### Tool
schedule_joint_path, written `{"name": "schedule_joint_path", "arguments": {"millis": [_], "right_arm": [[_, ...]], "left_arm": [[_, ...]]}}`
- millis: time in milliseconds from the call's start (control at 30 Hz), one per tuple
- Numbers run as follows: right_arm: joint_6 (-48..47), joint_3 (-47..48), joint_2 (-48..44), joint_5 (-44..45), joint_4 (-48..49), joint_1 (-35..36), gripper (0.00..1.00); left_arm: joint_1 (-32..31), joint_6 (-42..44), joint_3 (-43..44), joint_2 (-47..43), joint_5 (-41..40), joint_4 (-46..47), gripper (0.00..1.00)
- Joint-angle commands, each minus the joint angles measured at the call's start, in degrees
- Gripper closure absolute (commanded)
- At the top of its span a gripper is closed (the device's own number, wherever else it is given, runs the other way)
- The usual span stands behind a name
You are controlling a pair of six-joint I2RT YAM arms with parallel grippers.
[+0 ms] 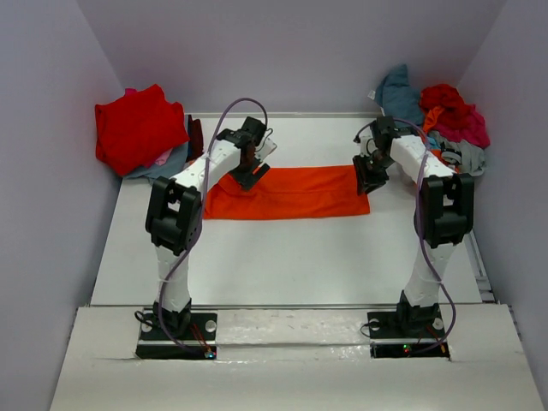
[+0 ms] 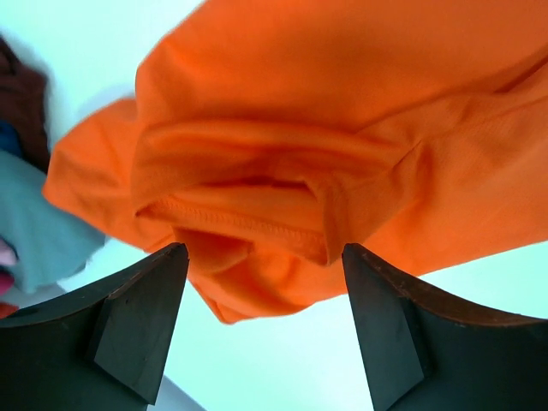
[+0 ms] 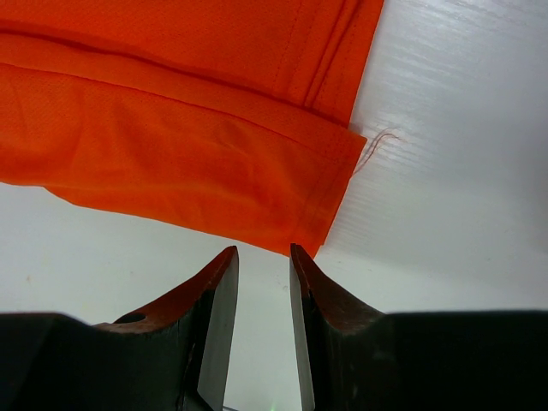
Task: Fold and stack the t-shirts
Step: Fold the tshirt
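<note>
A bright orange t-shirt [image 1: 291, 193] lies on the table as a long flat strip between the two arms. My left gripper [image 1: 251, 175] hovers over its left end with the jaws wide open; in the left wrist view the bunched sleeve and hem of the orange t-shirt [image 2: 325, 128] lie just beyond the empty gripper [image 2: 265, 257]. My right gripper [image 1: 370, 180] is at the strip's right end. Its jaws stand narrowly open with nothing between them [image 3: 264, 253], and the near right corner of the orange t-shirt [image 3: 171, 145] sits just ahead of the tips. A loose thread trails from that edge.
A folded red t-shirt [image 1: 137, 128] rests on grey and magenta cloth at the back left, and grey-teal cloth [image 2: 34, 223] shows in the left wrist view. A loose pile of teal, red and magenta shirts [image 1: 445, 120] sits at the back right. Walls enclose the white table [image 1: 282, 257].
</note>
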Motion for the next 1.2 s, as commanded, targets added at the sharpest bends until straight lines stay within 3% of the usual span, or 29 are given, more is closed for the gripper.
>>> {"name": "schedule_joint_path", "arguments": {"millis": [0, 233, 533, 967, 1167], "right_arm": [[0.39, -0.63, -1.21, -0.38, 0.39, 0.51, 0.64], [0.39, -1.07, -1.74, 0.23, 0.39, 0.51, 0.64], [0.3, -1.95, -1.3, 0.93, 1.01, 0.51, 0.65], [0.21, -3.88, -2.09, 1.11, 2.06, 0.51, 0.67], [0.21, -5.03, -2.53, 1.46, 2.5, 0.51, 0.67]], "left_arm": [[-0.15, 0.96, 5.61, 2.33, 5.93, -1.56, 0.15], [-0.68, 0.09, 8.26, 5.06, 9.63, -3.32, 0.15], [-0.68, -1.14, 3.17, 2.51, 11.83, -2.97, 0.16], [-0.68, -1.85, 1.67, 0.4, 15.79, -3.5, 0.25], [-0.68, -1.76, 2.64, -0.57, 17.54, -4.47, 0.34]]}}
